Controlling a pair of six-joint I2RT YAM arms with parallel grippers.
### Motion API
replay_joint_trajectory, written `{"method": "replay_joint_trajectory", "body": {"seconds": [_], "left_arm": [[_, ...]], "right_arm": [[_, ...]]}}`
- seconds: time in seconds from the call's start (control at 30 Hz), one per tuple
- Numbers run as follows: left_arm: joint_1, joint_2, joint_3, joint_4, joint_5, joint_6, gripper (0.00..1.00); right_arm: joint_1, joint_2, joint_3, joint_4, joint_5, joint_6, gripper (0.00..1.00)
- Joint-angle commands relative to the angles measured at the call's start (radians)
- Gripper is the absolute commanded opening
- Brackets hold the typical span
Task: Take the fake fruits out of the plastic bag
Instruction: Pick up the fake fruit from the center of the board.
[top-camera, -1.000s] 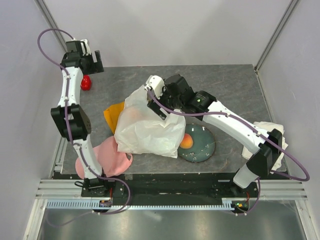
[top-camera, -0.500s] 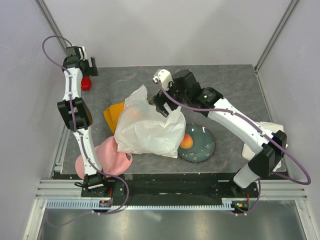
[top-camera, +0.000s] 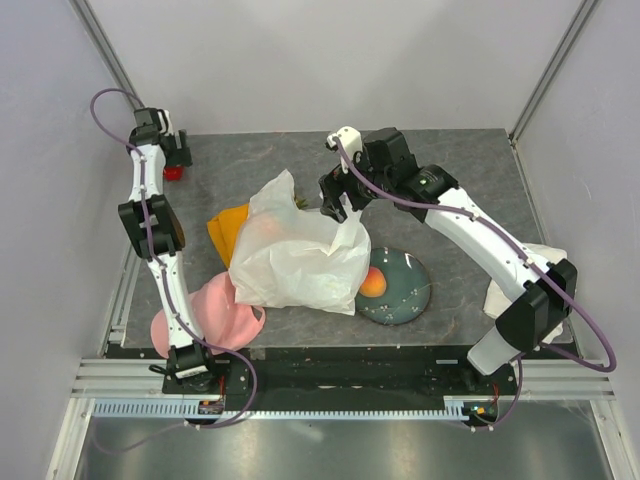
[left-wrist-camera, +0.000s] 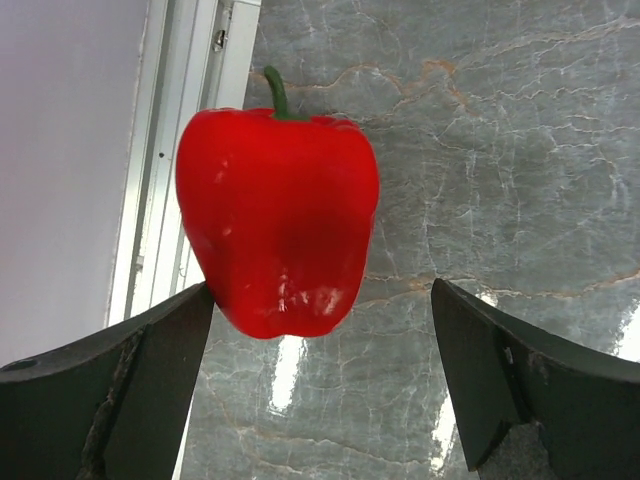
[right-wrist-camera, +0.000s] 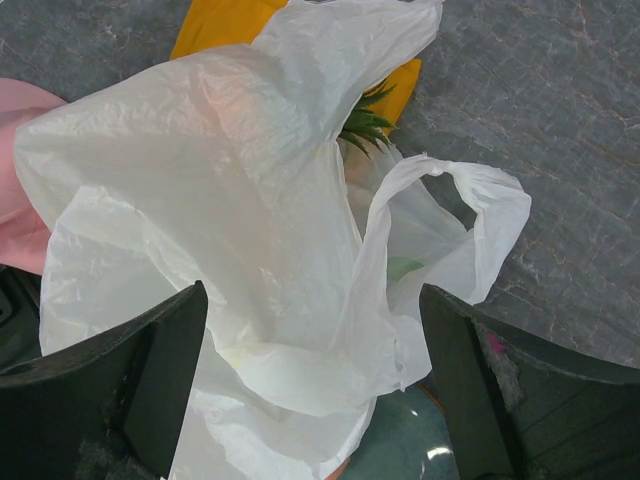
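Observation:
The plastic bag (top-camera: 300, 255) lies crumpled mid-table, white and translucent, its mouth and a loop handle (right-wrist-camera: 470, 215) facing the back. A green pineapple crown (right-wrist-camera: 365, 125) sticks out of the mouth, and an orange-pink shape shows faintly through the film. My right gripper (top-camera: 334, 197) hovers open and empty above the bag (right-wrist-camera: 250, 230). A red pepper (top-camera: 172, 172) lies at the back left corner. My left gripper (left-wrist-camera: 320, 400) is open, with the red pepper (left-wrist-camera: 277, 220) between its fingers, nearer the left one. An orange fruit (top-camera: 373, 284) sits on a green plate (top-camera: 408, 290).
An orange cloth (top-camera: 226, 228) lies under the bag's left side. A pink cloth (top-camera: 215, 312) lies at the front left. A folded white towel (top-camera: 535, 270) lies at the right edge. A metal rail (left-wrist-camera: 185, 120) borders the table beside the pepper.
My right gripper has pulled back and to the right, off the bag's top, which has settled. My left gripper has moved down over the red pepper in the corner.

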Motion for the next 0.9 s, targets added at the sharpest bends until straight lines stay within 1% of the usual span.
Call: {"method": "replay_joint_trajectory", "body": {"seconds": [0.0,0.03,0.07,0.13,0.17,0.3,0.33,0.37,0.47,0.5,0.53,0.57,0.6,0.63,0.67,0.7,0.73,0.77,0.8,0.83,0.87], "left_arm": [[-0.004,0.032,0.061,0.045,-0.025,0.047,0.93],[-0.006,0.038,0.064,0.047,-0.028,0.05,0.91],[-0.004,0.044,0.067,0.052,-0.03,0.053,0.86],[-0.006,0.045,0.078,0.056,-0.022,0.054,0.79],[-0.006,0.039,0.082,0.058,-0.019,0.057,0.71],[-0.009,0.003,0.081,0.062,-0.01,0.057,0.56],[-0.01,-0.007,0.078,0.062,-0.007,0.059,0.5],[-0.009,-0.016,0.073,0.061,-0.004,0.066,0.37],[-0.01,-0.074,0.037,0.036,0.018,0.056,0.15],[-0.012,-0.103,0.008,0.021,0.051,0.047,0.14],[-0.019,-0.166,-0.017,0.003,0.099,0.039,0.12],[-0.024,-0.216,-0.083,-0.005,0.125,0.021,0.08],[-0.032,-0.261,-0.121,-0.011,0.155,0.01,0.06],[-0.045,-0.371,-0.164,-0.011,0.215,-0.001,0.04],[-0.055,-0.427,-0.253,-0.007,0.247,-0.024,0.02],[-0.068,-0.48,-0.298,-0.004,0.274,-0.027,0.02],[-0.106,-0.545,-0.341,-0.002,0.316,-0.025,0.02],[-0.13,-0.653,-0.418,-0.001,0.338,-0.019,0.02],[-0.153,-0.713,-0.454,0.001,0.367,-0.016,0.02],[-0.203,-0.766,-0.488,-0.001,0.434,-0.016,0.02],[-0.231,-0.865,-0.557,-0.002,0.468,-0.028,0.02]], "right_arm": [[-0.016,0.025,0.022,0.019,-0.046,0.031,0.95],[-0.019,0.027,0.025,0.017,-0.047,0.031,0.95],[-0.022,0.03,0.028,0.016,-0.048,0.031,0.95],[-0.027,0.036,0.031,0.016,-0.048,0.029,0.94],[-0.033,0.038,0.031,0.014,-0.048,0.029,0.94],[-0.034,0.044,0.03,0.005,-0.044,0.019,0.94],[-0.033,0.042,0.028,0.005,-0.04,0.016,0.94],[-0.033,0.044,0.03,0.007,-0.035,0.014,0.94],[-0.036,0.041,0.034,-0.001,-0.005,-0.006,0.94],[-0.037,0.036,0.042,-0.006,0.03,-0.01,0.94],[-0.04,0.036,0.047,-0.006,0.058,-0.015,0.94],[-0.051,0.035,0.053,-0.007,0.081,-0.018,0.94],[-0.06,0.033,0.057,-0.006,0.098,-0.02,0.94],[-0.071,0.033,0.059,-0.006,0.118,-0.021,0.94],[-0.091,0.035,0.062,-0.003,0.126,-0.017,0.94],[-0.103,0.033,0.064,0.002,0.133,-0.006,0.95],[-0.119,0.035,0.068,0.005,0.135,0.005,0.95],[-0.149,0.033,0.085,0.011,0.137,0.023,0.96],[-0.168,0.035,0.096,0.02,0.137,0.057,0.96],[-0.186,0.03,0.108,0.026,0.141,0.09,0.97],[-0.215,0.029,0.132,0.034,0.164,0.103,0.98]]}}
